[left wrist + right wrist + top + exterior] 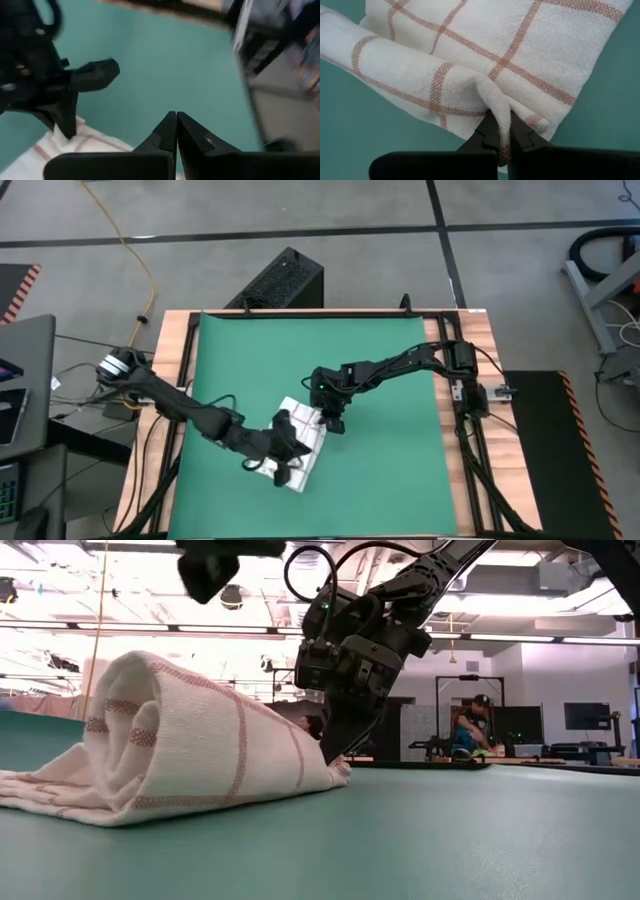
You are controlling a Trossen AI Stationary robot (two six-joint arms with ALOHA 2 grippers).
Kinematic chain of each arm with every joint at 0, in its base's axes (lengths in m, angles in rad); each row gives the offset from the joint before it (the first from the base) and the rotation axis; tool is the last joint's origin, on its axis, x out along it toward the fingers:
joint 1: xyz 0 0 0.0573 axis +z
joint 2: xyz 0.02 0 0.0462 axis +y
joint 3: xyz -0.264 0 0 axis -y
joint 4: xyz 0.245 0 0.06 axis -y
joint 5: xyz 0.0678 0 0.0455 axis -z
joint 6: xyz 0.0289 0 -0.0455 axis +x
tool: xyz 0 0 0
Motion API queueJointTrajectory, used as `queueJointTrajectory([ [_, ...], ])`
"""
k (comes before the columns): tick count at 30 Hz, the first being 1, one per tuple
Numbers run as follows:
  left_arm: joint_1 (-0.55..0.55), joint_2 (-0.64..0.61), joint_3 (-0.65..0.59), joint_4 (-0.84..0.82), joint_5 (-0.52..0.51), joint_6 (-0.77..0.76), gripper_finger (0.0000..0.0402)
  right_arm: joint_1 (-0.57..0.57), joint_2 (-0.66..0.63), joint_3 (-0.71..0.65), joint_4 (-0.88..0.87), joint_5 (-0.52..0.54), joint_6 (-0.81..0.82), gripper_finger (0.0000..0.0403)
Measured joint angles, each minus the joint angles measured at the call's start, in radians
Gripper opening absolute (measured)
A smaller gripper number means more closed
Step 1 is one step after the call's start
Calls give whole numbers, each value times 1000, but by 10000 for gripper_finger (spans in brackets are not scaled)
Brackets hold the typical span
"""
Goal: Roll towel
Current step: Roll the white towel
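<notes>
The white towel (303, 442) with red-brown grid lines lies partly rolled on the green mat (380, 370), near the mat's middle front. In the low view its roll (180, 730) rests on a flat tail of cloth (40, 790). My right gripper (503, 137) stands at the towel's far right end, shut on it. My left gripper (176, 120) hangs shut above the towel's near left part (290, 455), holding nothing. Its wrist view looks past the right gripper onto the towel (60, 150) below. My right gripper pinches a small bunched ridge of cloth (496, 102) at the towel's edge, close to a corner, between its two fingers. The fingers (338, 752) slant down onto it from the table's far right. The towel lies on the mat, slack and still rolled.
The mat covers most of the wooden table (470, 480), with free room to the right and far side of the towel. A black box (285, 280) stands beyond the far edge. A person (468, 730) sits far off in the room behind.
</notes>
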Motion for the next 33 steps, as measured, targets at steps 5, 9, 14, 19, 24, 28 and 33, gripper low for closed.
queueJointTrajectory([
  [5,54,152,108,-102,106,100,0,7,0,0,2,1,0,18],
  [9,60,225,137,-132,131,107,0,11,0,0,2,5,1,18],
  [14,43,240,140,-132,143,104,0,11,0,0,2,4,1,18],
  [19,27,257,108,-136,116,61,0,11,0,-1,0,4,1,18],
  [24,6,258,40,-126,84,-44,0,10,0,-1,-2,3,0,18],
  [28,-23,254,24,-98,69,-104,0,10,0,-1,-6,2,0,18],
  [33,-61,256,7,-111,13,-182,0,10,0,-1,-3,1,0,24],
])
